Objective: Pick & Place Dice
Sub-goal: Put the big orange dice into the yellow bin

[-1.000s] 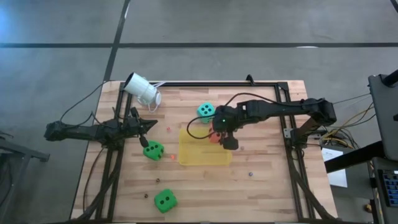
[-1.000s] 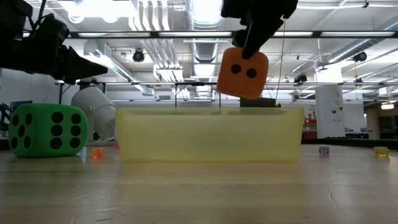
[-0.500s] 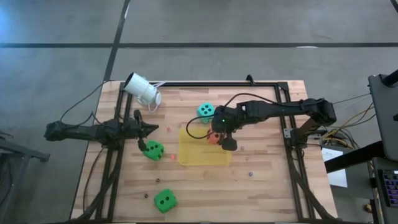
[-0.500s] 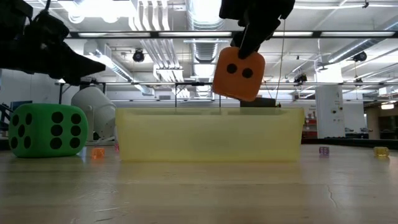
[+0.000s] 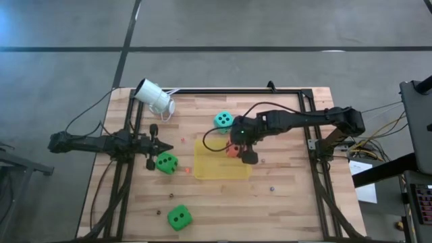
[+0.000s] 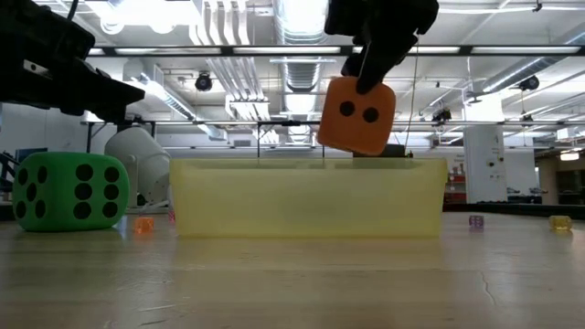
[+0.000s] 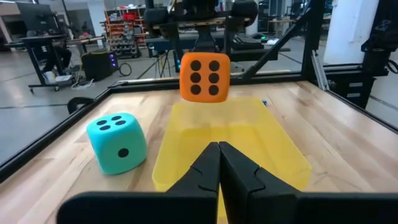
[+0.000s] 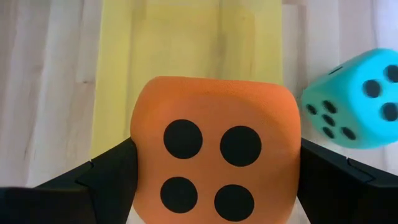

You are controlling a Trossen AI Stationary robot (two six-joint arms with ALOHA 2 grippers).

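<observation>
My right gripper (image 5: 237,146) is shut on the orange-red die (image 8: 214,168), which hangs over the far right part of the yellow tray (image 5: 216,169). The teal die (image 5: 223,120) rests on the table beyond the tray's far edge. One green die (image 5: 166,163) lies on the table left of the tray, and another green die (image 5: 179,217) lies near the front edge. My left gripper (image 5: 164,145) is shut and holds nothing. It hovers at the left, above the first green die, pointing level toward the tray (image 7: 230,140). My right gripper pinches the orange-red die by two opposite side faces (image 8: 140,186), one dark finger (image 8: 109,171) on each side. The fingers slant down from above, from the table's right. The die hangs clear above the tray (image 6: 306,196), slightly tilted (image 6: 357,114).
A white cylinder-shaped camera (image 5: 155,98) lies at the far left corner of the table. Several tiny coloured dice (image 6: 559,221) are scattered over the wood. A dark metal frame (image 5: 307,128) borders the table's edges.
My left gripper has swung at the wrist, from pointing toward the far-right to pointing straight toward the table's right, staying shut.
</observation>
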